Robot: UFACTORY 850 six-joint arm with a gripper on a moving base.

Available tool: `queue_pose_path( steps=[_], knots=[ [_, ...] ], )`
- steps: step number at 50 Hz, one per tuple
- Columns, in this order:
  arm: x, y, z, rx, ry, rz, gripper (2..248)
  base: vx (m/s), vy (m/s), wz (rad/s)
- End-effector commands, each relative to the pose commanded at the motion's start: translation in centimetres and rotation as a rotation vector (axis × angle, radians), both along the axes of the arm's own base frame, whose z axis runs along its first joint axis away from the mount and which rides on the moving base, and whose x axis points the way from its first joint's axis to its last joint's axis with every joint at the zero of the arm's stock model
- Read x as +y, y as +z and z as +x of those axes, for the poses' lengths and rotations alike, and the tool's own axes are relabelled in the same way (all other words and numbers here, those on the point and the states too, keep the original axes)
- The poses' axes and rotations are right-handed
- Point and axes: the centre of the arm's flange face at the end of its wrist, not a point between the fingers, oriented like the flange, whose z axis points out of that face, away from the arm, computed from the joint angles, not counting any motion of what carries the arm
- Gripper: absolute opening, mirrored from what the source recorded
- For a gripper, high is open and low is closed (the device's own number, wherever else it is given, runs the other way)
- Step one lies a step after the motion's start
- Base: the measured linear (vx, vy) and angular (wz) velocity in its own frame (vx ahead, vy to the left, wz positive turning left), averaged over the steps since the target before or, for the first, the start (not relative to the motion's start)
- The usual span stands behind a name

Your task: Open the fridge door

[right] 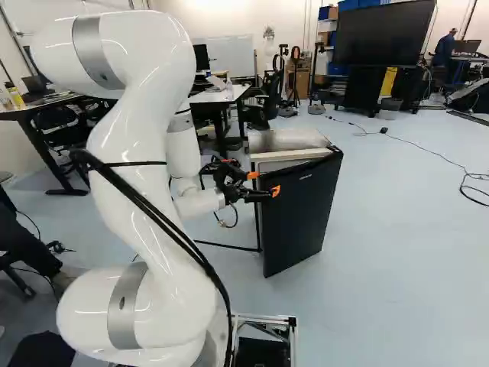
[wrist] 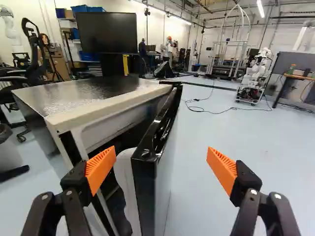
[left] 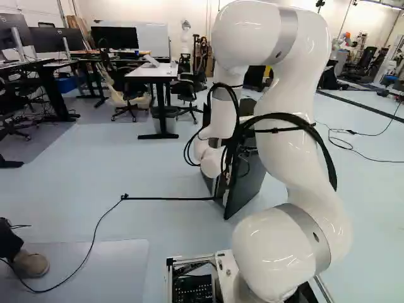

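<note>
When looking through the left base view, find the fridge door (left: 245,199) beyond the arm (left: 287,136), ajar and partly hidden. Turn next to the right base view: see the claw (right: 264,183) by the upper part of the door's free edge, and the fridge cabinet (right: 286,139) behind. In the wrist view, read the claw as spread wide and clamped on nothing, with one finger (wrist: 101,169) at the gap between cabinet and door, the other well outside the door's front. Note the door's upright long axis and top edge, running away from the claw toward the likely hinge. Judge the gap-side finger nearer to the door; cannot tell whether touching. Probably needed next: sweep away from the cabinet, pressing outward from inside, following the arc.
</note>
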Motion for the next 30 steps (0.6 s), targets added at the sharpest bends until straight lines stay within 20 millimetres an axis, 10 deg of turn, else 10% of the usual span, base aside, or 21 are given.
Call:
queue_pose_path(
  steps=[30],
  knots=[
    [-3.3,0.8,-5.2,0.023,-0.174,-0.042,247,0.000,0.000,0.000]
  ],
)
